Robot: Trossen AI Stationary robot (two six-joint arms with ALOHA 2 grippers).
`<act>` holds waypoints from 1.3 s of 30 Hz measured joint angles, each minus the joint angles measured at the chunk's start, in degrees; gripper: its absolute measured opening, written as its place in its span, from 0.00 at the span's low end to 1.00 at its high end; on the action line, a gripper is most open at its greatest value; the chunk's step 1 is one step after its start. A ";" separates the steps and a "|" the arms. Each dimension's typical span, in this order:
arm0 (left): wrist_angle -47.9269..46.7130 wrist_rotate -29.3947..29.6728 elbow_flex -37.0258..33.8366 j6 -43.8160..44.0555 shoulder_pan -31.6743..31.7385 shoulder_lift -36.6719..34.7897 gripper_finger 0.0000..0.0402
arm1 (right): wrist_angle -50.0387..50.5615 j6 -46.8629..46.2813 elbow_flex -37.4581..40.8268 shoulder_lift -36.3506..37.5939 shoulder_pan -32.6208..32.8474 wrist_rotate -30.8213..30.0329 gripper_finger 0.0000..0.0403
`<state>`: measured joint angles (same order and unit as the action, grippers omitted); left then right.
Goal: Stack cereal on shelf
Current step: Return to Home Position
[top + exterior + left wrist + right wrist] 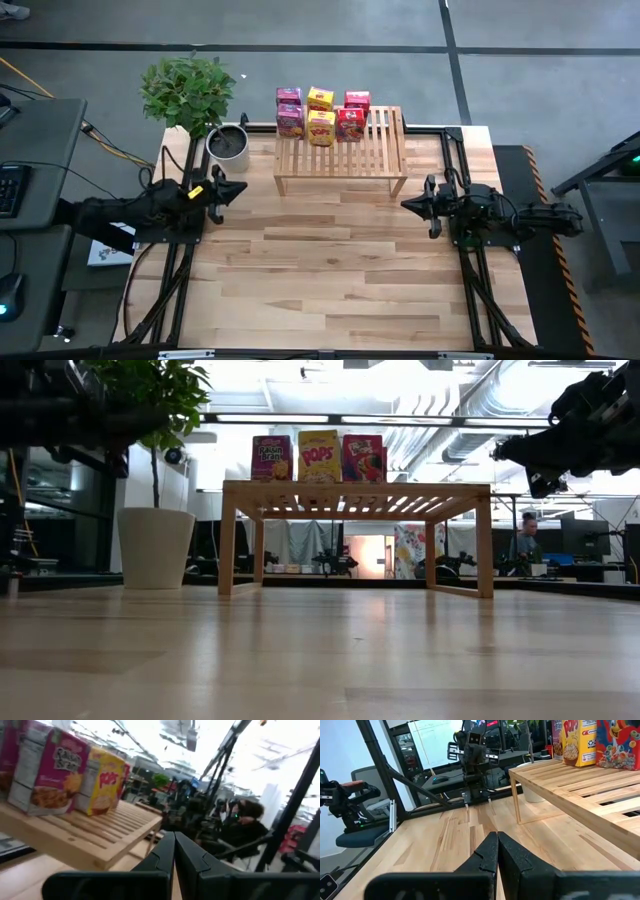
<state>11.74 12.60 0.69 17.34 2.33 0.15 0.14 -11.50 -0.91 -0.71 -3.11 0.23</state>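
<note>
The left gripper [238, 190] was clenched on nothing. In the left wrist view its two dark fingers [162, 856] lay pressed together along their inner edges. It hung over the left side of the wooden table [330, 270], pointing toward the middle and well apart from the shelf [378, 150]. The right gripper [407, 204] was clamped empty in the same way, its fingers [512, 857] meeting with no gap. It sat over the table's right side and faced the left gripper across the boards. The low view showed the right arm held up off the tabletop, at about the height of the shelf's top.

The light-wood slatted shelf stood on its short legs at the far edge of the table, between the two arms. All six cereal boxes stood upright on the left part of its top, in two rows of three, one row behind the other. The two pink boxes [290, 121] were on the left, the two yellow boxes [321, 128] in the middle and the two red boxes [349, 124] on the right. Each pair was lined up front to back, and neighbouring boxes stood close side by side.

A potted plant [228, 146] in a white pot stood just beside the shelf's left end. A person [245, 817] sat in the room beyond the table.
</note>
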 joint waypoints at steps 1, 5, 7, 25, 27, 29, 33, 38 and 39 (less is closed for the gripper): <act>-0.56 -0.11 0.14 0.00 -0.34 0.06 0.01 | 0.02 0.02 0.00 0.00 0.00 -0.02 0.00; -1.77 -0.42 0.02 0.00 -0.50 0.05 0.01 | 0.02 0.01 0.00 0.00 0.00 -0.02 0.00; -1.51 -0.42 0.04 0.00 -0.50 0.06 0.01 | 0.04 0.00 0.00 -0.02 0.00 0.00 0.00; -1.66 -0.44 0.04 0.02 -0.50 0.47 0.01 | 0.07 0.01 0.00 -0.02 0.00 -0.02 0.00; -1.66 -0.44 0.04 0.02 -0.50 0.47 0.01 | 0.07 0.02 0.00 -0.02 0.00 -0.02 0.00; -1.66 -0.44 0.04 0.02 -0.48 0.47 0.01 | 0.07 0.02 0.00 -0.02 0.00 -0.02 0.00; -1.66 -0.44 0.04 0.02 -0.48 0.47 0.01 | 0.07 0.02 0.00 -0.02 0.00 -0.02 0.00; -1.66 -0.44 0.04 0.02 -0.48 0.47 0.01 | 0.07 0.02 0.00 -0.02 0.00 -0.02 0.00; -1.66 -0.43 0.04 0.02 -0.48 0.47 0.01 | 0.08 0.02 0.00 -0.02 0.00 -0.02 0.00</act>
<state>10.09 12.18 0.73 17.37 1.85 0.62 0.22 -11.49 -0.91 -0.73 -3.11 0.21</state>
